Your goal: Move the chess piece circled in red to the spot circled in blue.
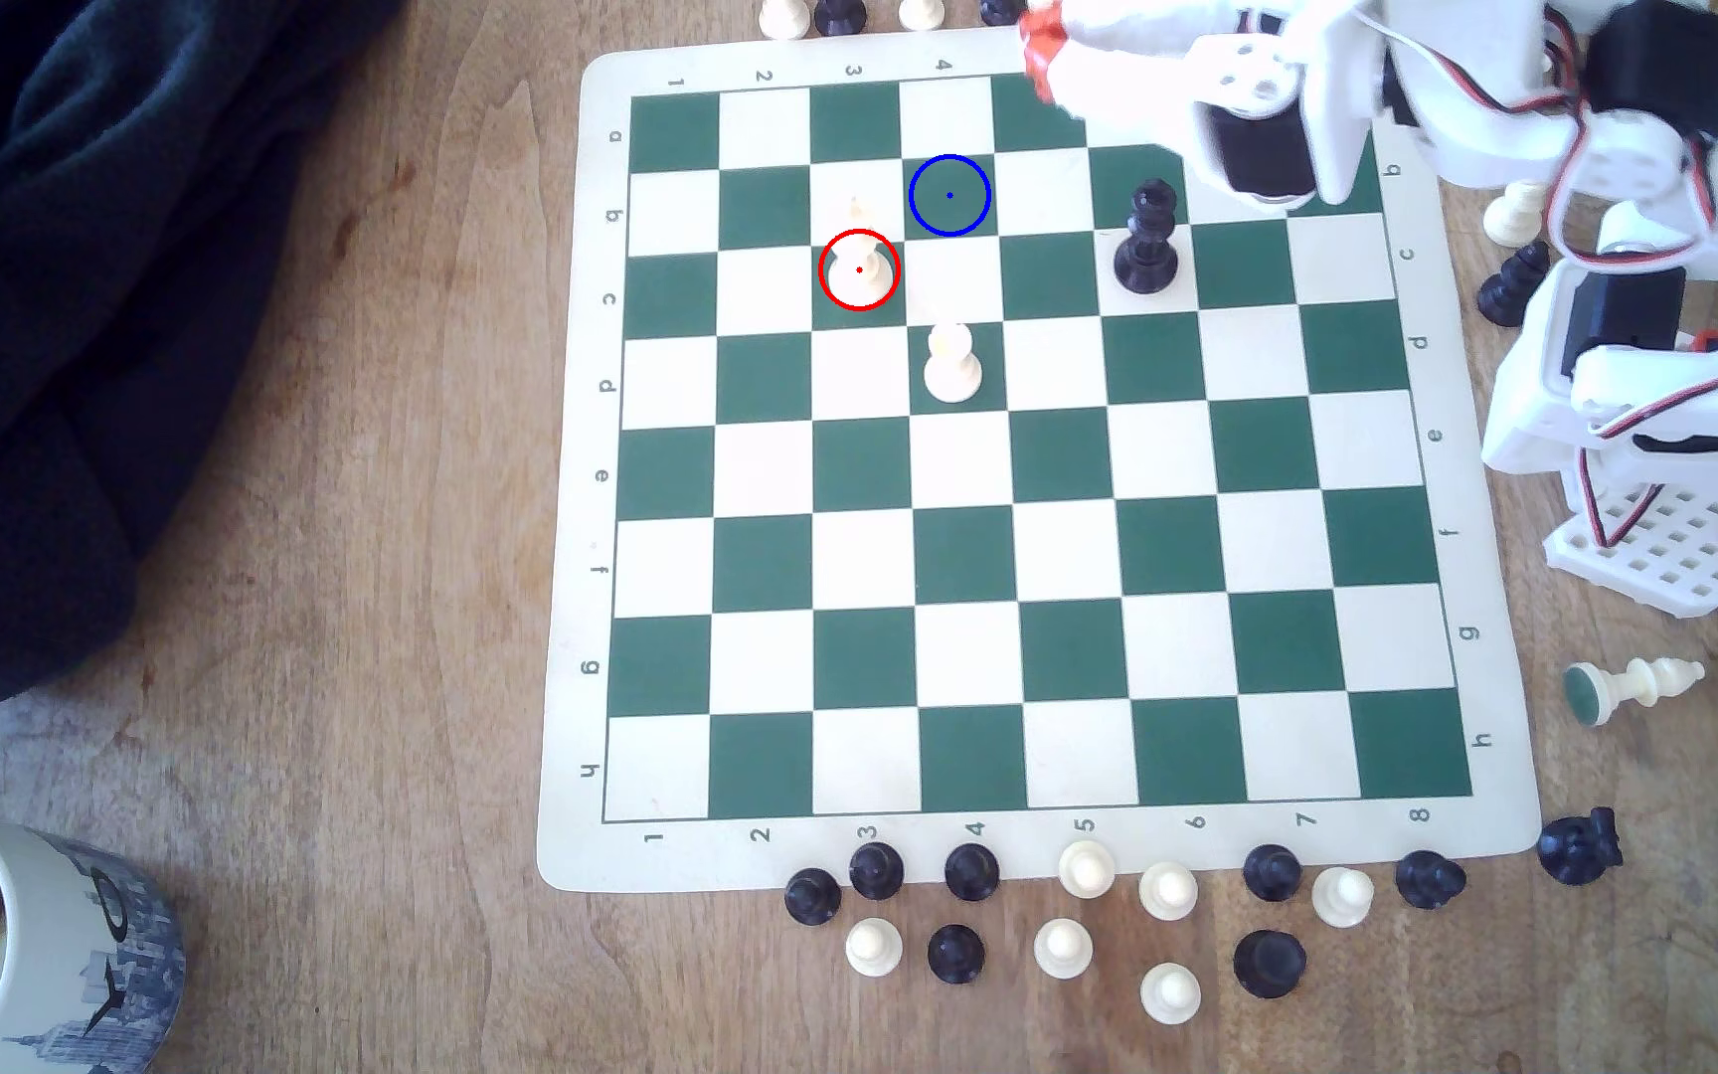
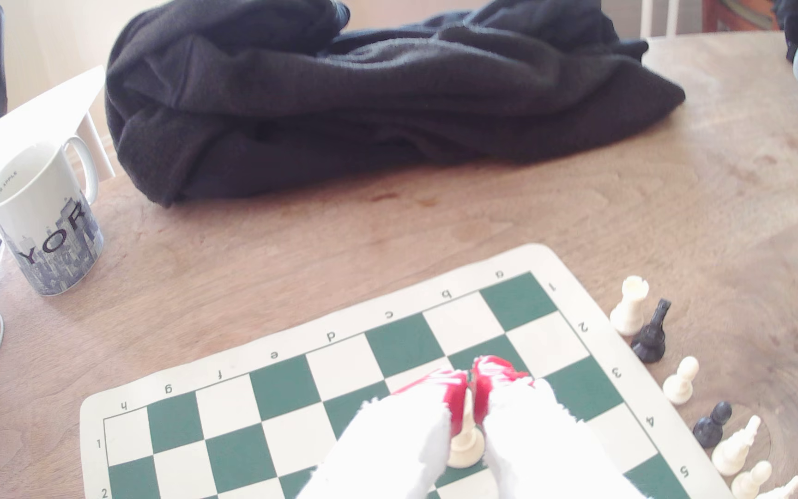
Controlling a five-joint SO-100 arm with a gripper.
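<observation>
On a dark green square in row c, column 3 of the green-and-cream roll-up chess board (image 1: 571, 578), toward its corner marked a and 1: the tall cream-white chess piece with a wide round base and narrow tip (image 1: 859, 266), upright inside the red ring, untouched. Diagonally next to it, one step toward the a edge: the empty dark green square with the blue ring and dot (image 1: 949, 195).

Over the a edge near column 5, well apart from both: the white gripper with red fingertips (image 1: 1041, 52) (image 2: 471, 384), fingers drawn almost together with only a thin slit between, holding nothing. Through that slit in the wrist view, a cream piece standing on the board beyond; which one, cannot tell.

Possible troubles from here, as a judgement:
- Coming down with fingers so narrow and pushing the tip over instead of enclosing it.
- Pinching the slim top and letting the base swing or slip.
- Sweeping low and knocking the short white ball-headed pawn (image 1: 952, 364) just beside, or the tall black piece (image 1: 1147, 243) on the way.
- Releasing off centre, leaving the base across a square's border.
</observation>
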